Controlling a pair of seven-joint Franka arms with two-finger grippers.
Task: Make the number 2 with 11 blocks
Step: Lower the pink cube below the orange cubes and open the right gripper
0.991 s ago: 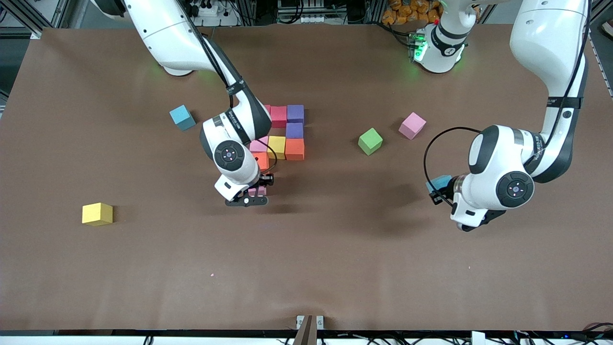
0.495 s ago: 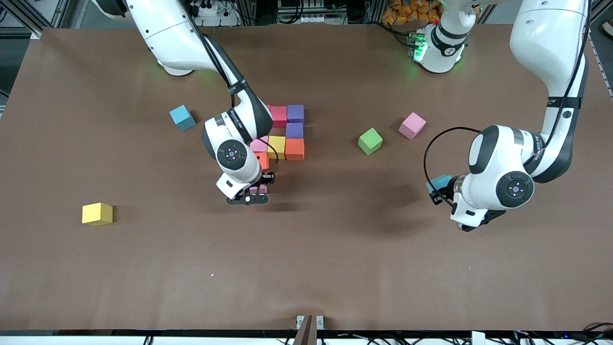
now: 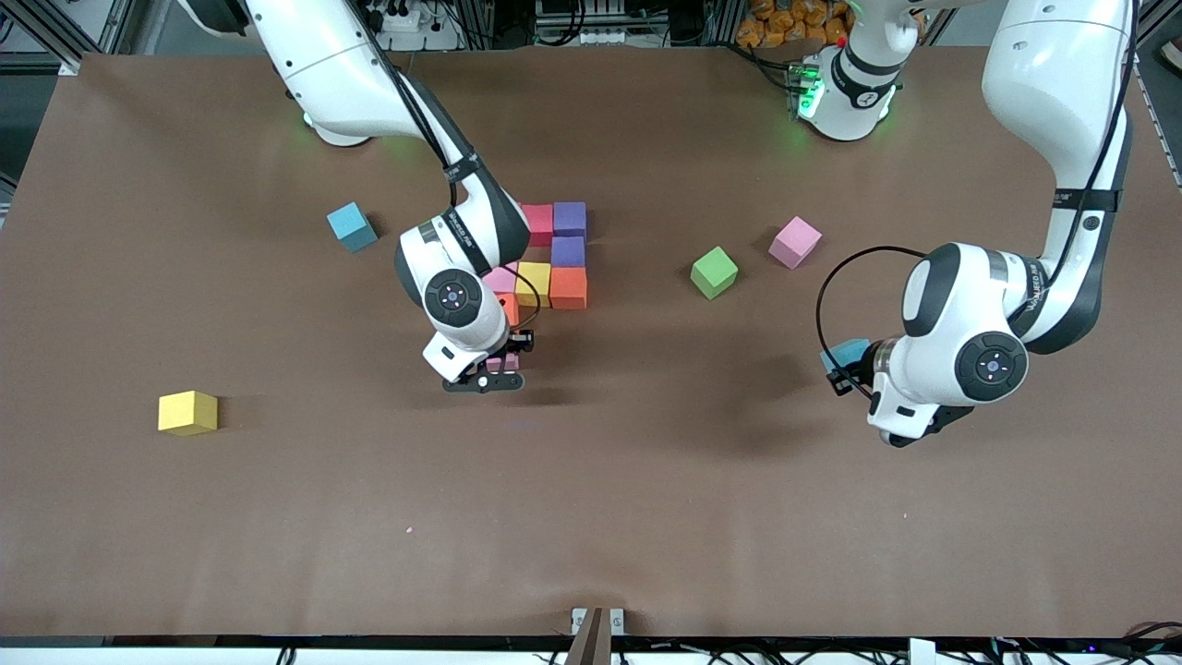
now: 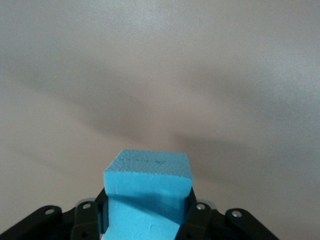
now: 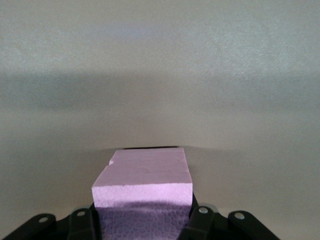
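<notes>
right gripper (image 3: 495,371) has crept in toward the half-built number 2 (image 3: 552,256), fingers clamped on a pink block (image 5: 144,184) (so placement looks close). left gripper (image 3: 854,362) waits over bare table, fingers pinching a light blue block (image 4: 148,192).

Two glossy white arms with dark grey joint bands, round blue-dotted caps and looping black cables.
</notes>
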